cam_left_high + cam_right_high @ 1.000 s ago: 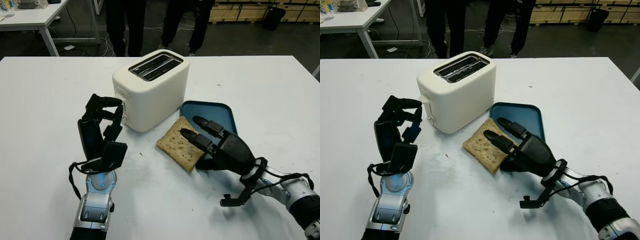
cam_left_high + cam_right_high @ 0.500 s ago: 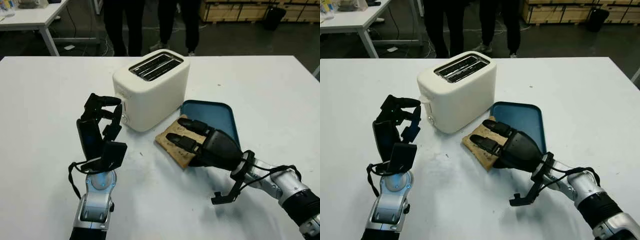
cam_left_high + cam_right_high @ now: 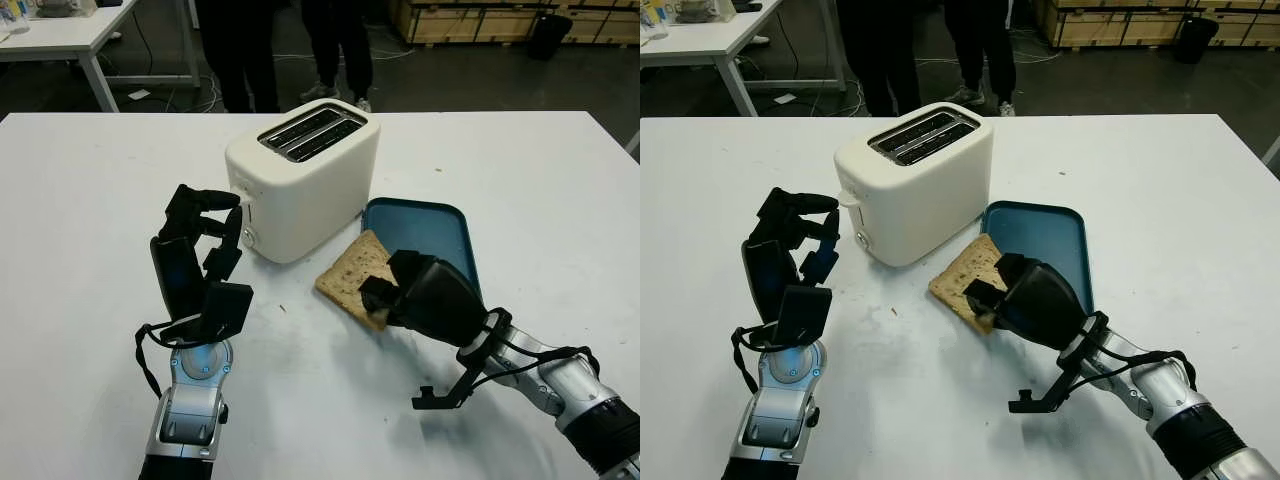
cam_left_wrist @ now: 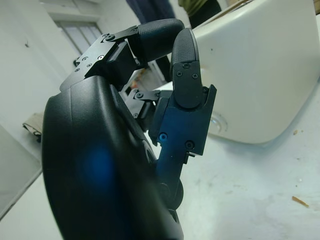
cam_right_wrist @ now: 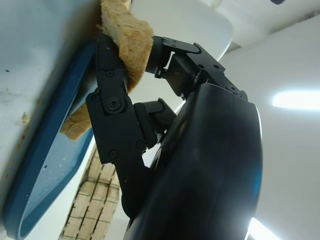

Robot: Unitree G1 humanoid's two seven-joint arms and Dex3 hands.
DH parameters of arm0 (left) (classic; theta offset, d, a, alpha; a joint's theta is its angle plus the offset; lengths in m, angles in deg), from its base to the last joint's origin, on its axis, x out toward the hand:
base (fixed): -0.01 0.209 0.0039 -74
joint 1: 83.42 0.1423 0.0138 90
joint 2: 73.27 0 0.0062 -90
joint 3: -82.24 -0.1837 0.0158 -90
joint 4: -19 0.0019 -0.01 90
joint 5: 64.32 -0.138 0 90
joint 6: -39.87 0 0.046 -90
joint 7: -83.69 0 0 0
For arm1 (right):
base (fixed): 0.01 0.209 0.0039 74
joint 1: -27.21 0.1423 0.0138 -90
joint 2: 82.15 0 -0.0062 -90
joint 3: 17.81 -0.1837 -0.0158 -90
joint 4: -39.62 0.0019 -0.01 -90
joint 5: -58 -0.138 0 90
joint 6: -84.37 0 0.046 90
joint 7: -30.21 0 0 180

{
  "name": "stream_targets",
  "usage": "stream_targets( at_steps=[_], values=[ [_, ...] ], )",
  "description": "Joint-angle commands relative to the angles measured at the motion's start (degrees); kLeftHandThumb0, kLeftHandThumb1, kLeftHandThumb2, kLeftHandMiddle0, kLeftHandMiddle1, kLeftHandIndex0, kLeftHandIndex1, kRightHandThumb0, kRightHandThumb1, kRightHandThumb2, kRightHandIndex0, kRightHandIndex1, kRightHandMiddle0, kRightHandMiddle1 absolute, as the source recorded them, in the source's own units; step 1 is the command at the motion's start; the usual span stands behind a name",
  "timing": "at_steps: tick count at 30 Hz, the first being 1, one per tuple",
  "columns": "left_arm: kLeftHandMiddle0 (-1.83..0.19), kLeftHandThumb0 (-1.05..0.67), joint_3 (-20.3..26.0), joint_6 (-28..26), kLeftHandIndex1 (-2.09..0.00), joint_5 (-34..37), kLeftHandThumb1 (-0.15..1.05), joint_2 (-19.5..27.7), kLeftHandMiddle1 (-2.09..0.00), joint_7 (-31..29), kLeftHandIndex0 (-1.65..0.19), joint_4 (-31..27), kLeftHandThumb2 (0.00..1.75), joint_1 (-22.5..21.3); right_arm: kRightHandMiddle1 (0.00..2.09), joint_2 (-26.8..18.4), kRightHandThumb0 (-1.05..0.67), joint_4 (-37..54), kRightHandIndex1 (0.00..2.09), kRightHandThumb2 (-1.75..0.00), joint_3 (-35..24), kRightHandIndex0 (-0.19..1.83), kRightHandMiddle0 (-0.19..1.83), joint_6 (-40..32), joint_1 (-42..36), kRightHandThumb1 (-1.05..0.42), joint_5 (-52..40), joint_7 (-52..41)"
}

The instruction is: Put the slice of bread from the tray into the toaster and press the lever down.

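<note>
- Gripping the slice of bread point(image 3: 353, 275) at its near corner, the right hand point(image 3: 425, 297) has its fingers point(image 5: 112, 107) curled around the edge; the wrist view shows the crust pinched between the black digits.
- Bread position: far part lies against the near-left rim of the blue tray point(image 3: 440, 231), the near corner is in the hand just above the white table point(image 3: 520, 190). Whether the far edge touches the table I cannot tell.
- Toaster point(image 3: 300, 180): white, two slots on top, stands upright on the table just left of the tray and behind the bread; slots hold nothing visible.
- Lever and dial sit on the toaster's left end face point(image 3: 245, 215), lever in its upper position.
- Left hand point(image 3: 200, 262): raised upright on its forearm, left of the toaster and near its lever end, fingers curled inward, holding nothing, not touching the toaster.
- Background: two people's legs point(image 3: 245, 50) stand beyond the table's far edge.
</note>
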Motion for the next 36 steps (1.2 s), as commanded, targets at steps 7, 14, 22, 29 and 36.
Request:
stream_targets(
  at_steps=[7,14,22,29,36],
  values=[
    [-0.65,-0.43,-0.4,0.6,-1.34,-0.4,0.92,-1.2,-1.59,0.0,-0.60,-0.3,0.27,-0.2,1.75,0.0,-0.42,-0.1,1.75,-0.38,-1.6,0.91,0.63,0.7,-0.5,-0.92,-0.3,6.9],
    [-0.65,-0.43,-0.7,0.4,-1.35,-0.3,0.92,-1.3,-1.61,-0.2,-0.60,-0.1,0.27,-0.1,1.75,0.7,-0.40,-5.4,1.75,-0.35,-3.4,0.86,0.60,4.0,4.1,-0.92,-3.0,18.6],
    [-0.66,-0.43,-1.2,-0.3,-1.35,-0.3,0.92,-1.5,-1.61,-0.4,-0.59,-0.4,0.28,0.2,1.75,-0.1,-0.33,-21.2,1.75,-0.38,-11.2,0.85,0.50,20.7,18.7,-0.92,-31.7,-0.1],
    [-0.62,-0.43,-1.2,-0.6,-1.34,0.1,0.92,-1.7,-1.61,-0.6,-0.58,-0.6,0.28,0.2,1.75,-0.1,-0.25,-39.0,1.75,-0.32,-14.8,0.75,0.47,23.5,39.5,-0.92,-44.0,-23.7],
    [-0.61,-0.43,-1.2,-0.7,-1.33,0.3,0.92,-1.9,-1.62,-0.4,-0.58,-0.7,0.28,0.1,1.75,3.0,-0.13,-52.7,1.75,-0.25,-15.7,0.78,0.55,19.3,56.1,-0.92,-48.0,-41.9]
  ],
)
